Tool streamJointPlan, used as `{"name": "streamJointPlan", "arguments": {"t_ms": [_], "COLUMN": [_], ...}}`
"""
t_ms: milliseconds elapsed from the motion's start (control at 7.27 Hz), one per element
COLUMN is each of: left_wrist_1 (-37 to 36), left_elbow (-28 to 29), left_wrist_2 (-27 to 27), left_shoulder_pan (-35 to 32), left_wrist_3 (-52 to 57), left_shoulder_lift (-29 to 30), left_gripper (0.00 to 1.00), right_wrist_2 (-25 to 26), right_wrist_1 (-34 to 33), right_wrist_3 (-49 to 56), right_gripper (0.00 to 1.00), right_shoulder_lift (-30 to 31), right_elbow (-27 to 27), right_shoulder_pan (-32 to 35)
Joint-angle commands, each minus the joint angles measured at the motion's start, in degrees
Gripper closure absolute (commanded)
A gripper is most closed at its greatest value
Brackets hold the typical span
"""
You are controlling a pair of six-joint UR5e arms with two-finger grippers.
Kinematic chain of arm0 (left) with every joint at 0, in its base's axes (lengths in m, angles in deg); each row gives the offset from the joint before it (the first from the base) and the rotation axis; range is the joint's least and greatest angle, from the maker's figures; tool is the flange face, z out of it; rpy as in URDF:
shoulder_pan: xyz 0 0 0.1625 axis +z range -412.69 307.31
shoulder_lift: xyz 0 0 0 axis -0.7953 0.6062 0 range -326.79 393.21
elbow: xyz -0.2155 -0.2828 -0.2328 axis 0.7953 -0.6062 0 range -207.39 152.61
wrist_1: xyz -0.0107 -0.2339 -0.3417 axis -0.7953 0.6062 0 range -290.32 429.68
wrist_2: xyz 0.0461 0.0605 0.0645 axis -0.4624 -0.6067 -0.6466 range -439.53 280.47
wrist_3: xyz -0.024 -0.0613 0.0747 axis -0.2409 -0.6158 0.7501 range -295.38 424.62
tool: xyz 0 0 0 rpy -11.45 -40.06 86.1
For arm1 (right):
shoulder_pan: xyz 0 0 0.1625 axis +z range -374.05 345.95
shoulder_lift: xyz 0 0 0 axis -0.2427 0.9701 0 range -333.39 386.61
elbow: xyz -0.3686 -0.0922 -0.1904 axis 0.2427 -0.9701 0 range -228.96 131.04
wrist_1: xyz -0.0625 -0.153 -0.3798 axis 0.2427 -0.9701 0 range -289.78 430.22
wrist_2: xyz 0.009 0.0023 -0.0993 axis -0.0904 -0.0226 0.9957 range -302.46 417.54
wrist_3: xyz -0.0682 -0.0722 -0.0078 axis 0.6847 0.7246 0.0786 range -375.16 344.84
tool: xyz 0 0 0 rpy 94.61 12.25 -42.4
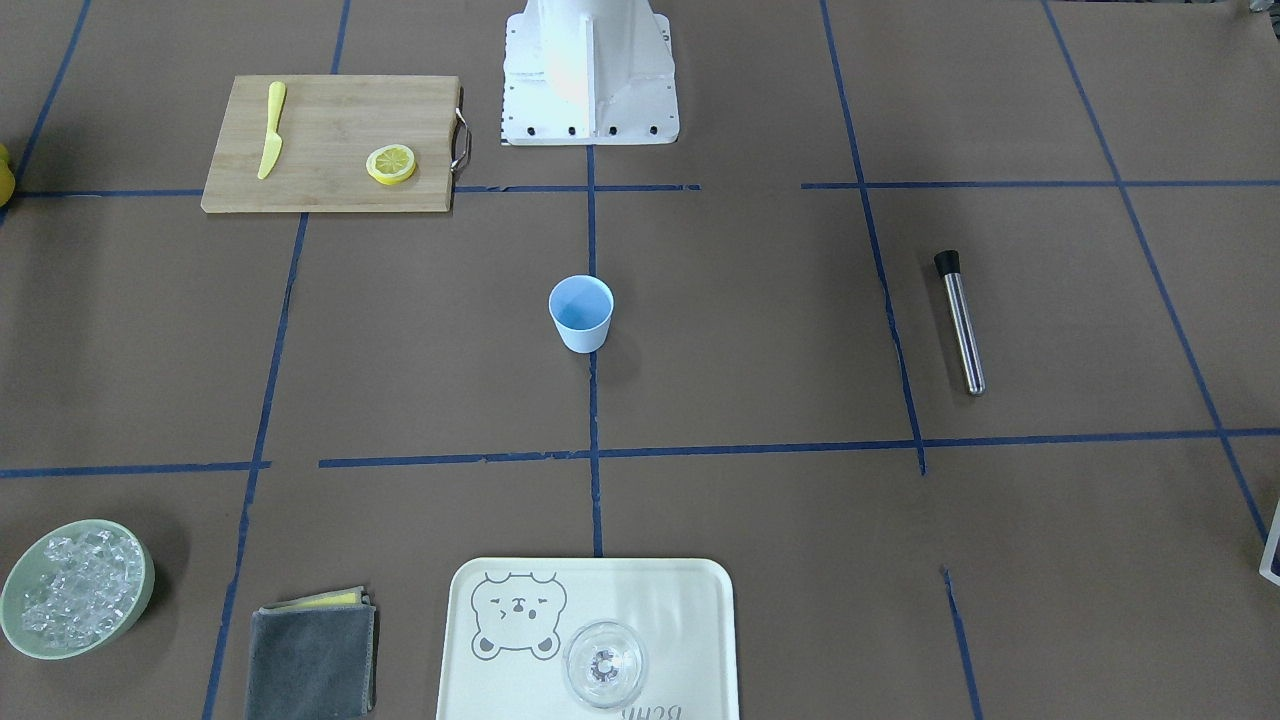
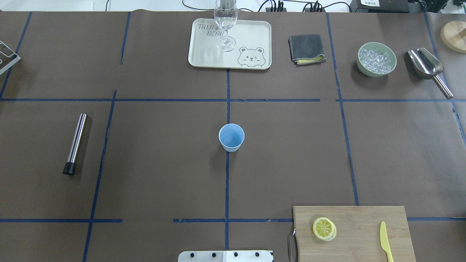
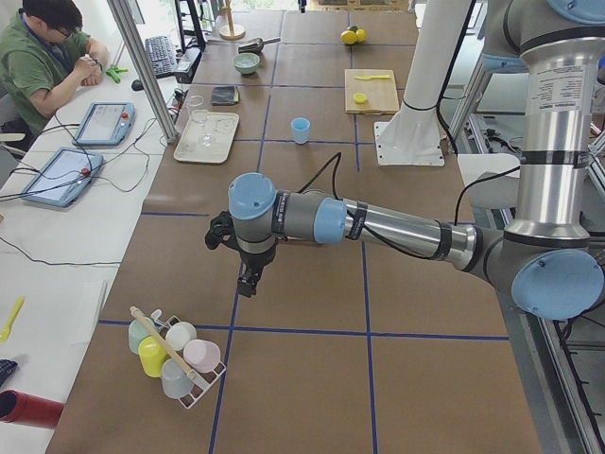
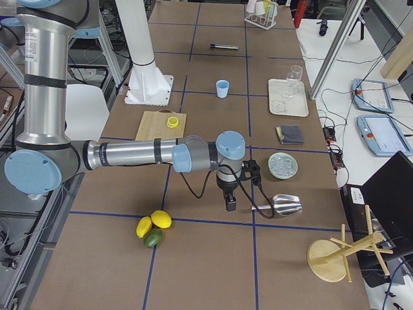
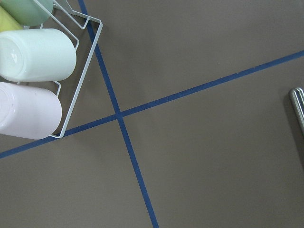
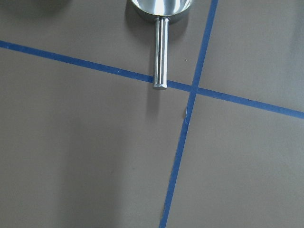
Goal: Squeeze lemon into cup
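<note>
The light-blue cup (image 2: 231,137) stands upright and empty at the table's middle; it also shows in the front view (image 1: 581,312). A lemon half (image 2: 324,228) lies cut side up on a wooden cutting board (image 2: 364,222) near the robot's base on its right. My left gripper (image 3: 250,280) hangs over bare table far off to the left, next to a wire rack of cups (image 3: 175,355). My right gripper (image 4: 230,205) hangs far off to the right, near a metal scoop (image 4: 284,205). I cannot tell whether either gripper is open or shut.
A yellow knife (image 2: 386,242) lies on the board. A metal rod with a black end (image 2: 75,143) lies at the left. A tray (image 2: 204,54) with a clear glass (image 2: 225,22), a grey cloth (image 2: 307,49) and a green bowl of ice (image 2: 376,59) stand along the far edge. Whole lemons and a lime (image 4: 153,227) lie near the right arm.
</note>
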Motion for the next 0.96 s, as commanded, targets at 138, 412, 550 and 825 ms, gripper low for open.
{"name": "streamJointPlan", "arguments": {"t_ms": [138, 412, 550, 825], "left_wrist_1": [0.0, 0.0, 0.0, 0.1], "left_elbow": [-3.1, -2.7, -2.5, -2.7], "left_wrist_2": [-0.4, 0.1, 0.1, 0.1], "left_shoulder_pan": [-0.2, -0.3, -0.3, -0.3], "left_wrist_3": [-0.1, 0.2, 0.1, 0.2], "left_shoulder_lift": [0.2, -0.4, -0.5, 0.0], "left_gripper": [0.00, 0.00, 0.00, 0.00], "right_wrist_2": [0.4, -0.9, -0.8, -1.1], "right_wrist_1": [0.0, -0.2, 1.1, 11.4], "right_wrist_3": [-0.7, -5.5, -12.3, -14.9], "right_gripper": [0.00, 0.00, 0.00, 0.00], "right_shoulder_lift": [-0.8, -4.2, -3.1, 0.6], "right_elbow": [2.9, 3.1, 7.0, 8.3], "right_shoulder_pan": [-0.1, 0.0, -0.1, -1.2]}}
